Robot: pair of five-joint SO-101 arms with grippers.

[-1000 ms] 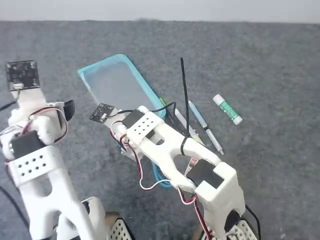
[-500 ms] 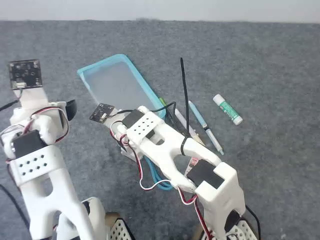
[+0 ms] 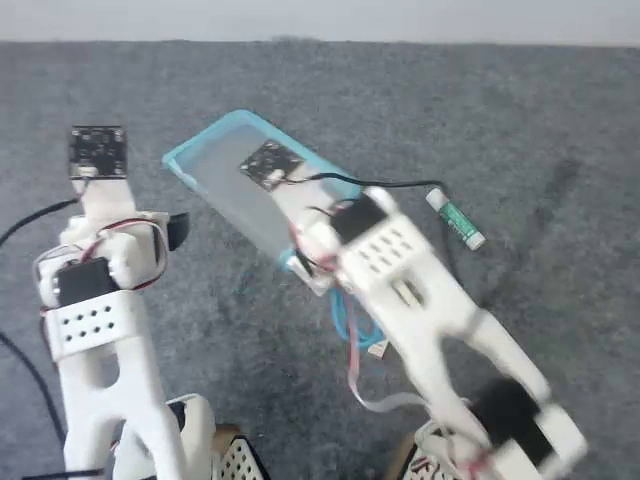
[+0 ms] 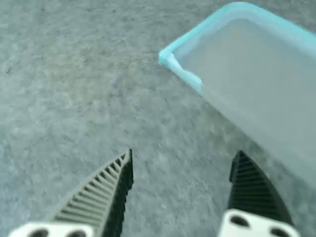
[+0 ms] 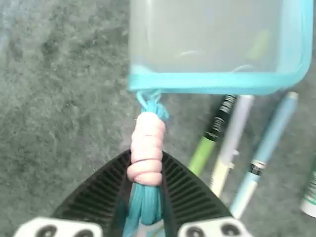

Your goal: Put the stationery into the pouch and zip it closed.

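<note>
Currently the pouch (image 3: 215, 172) lies mid-table on grey carpet (image 3: 560, 120), slanting far-left to near-right; translucent, teal-edged, and I cannot tell whether anything is inside yet. Stationery outside it: 3 pens just right of its near end, a green marker (image 5: 210, 138), a white pen (image 5: 229, 143) and a blue pen (image 5: 264, 153); 1 glue stick (image 3: 455, 219) farther right, well apart.

Right gripper (image 5: 146, 163) has its jaws clamped tight on the pink-and-teal pull cord (image 5: 147, 133) at the pouch's near corner. Left gripper (image 4: 185, 155) hangs over bare carpet just left of the pouch's far-left corner, jaws spread wide and holding nothing.

Change over the last second: the right arm has risen and shifted a little sideways, now lying across the pouch's near end and covering the pens in the high view; the pouch has slid slightly right with it; the left arm (image 3: 100, 290) has edged right toward the pouch.

Reading: probably the zip is being drawn open by its cord, with the left coming in to brace; loading not yet begun, closing far off.
</note>
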